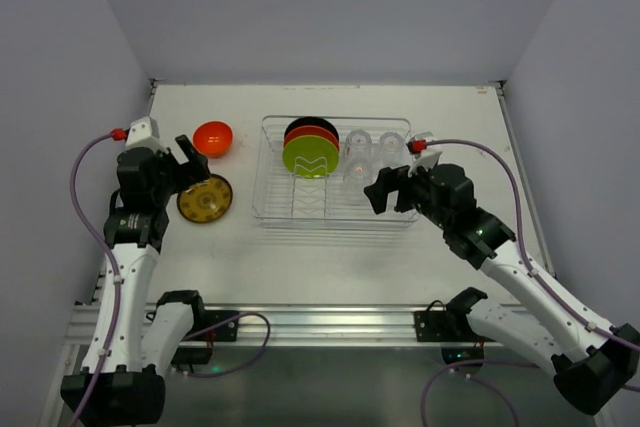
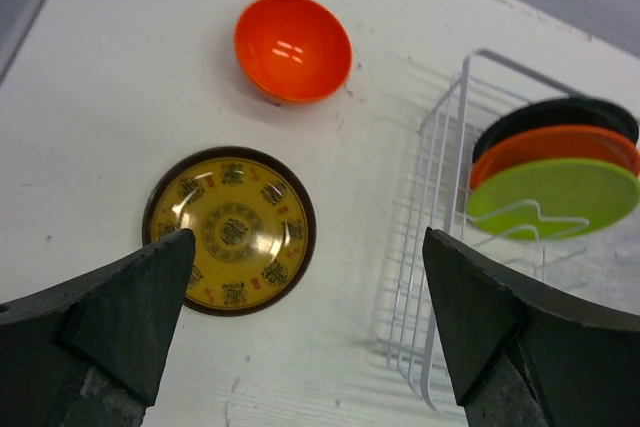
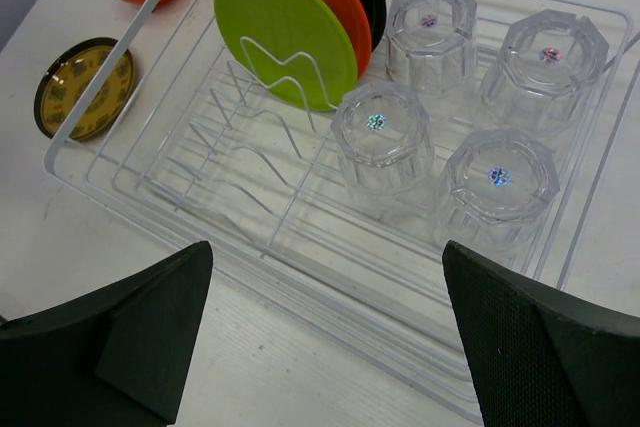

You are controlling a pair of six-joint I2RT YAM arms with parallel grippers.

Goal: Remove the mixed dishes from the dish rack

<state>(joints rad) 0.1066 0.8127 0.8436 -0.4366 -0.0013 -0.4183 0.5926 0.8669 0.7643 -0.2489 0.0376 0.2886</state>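
The clear dish rack stands mid-table. In its left half a black plate, a red-orange plate and a lime green plate stand on edge. Several clear tumblers sit upside down in its right half. The yellow-brown plate lies flat on the table left of the rack, with the orange bowl behind it. My left gripper hovers open high above the table beside that plate, holding nothing. My right gripper is open over the rack's near right rim, in front of the tumblers.
The white table is walled by grey panels on the left, back and right. The rack's left wire end lies close to the right of my left gripper.
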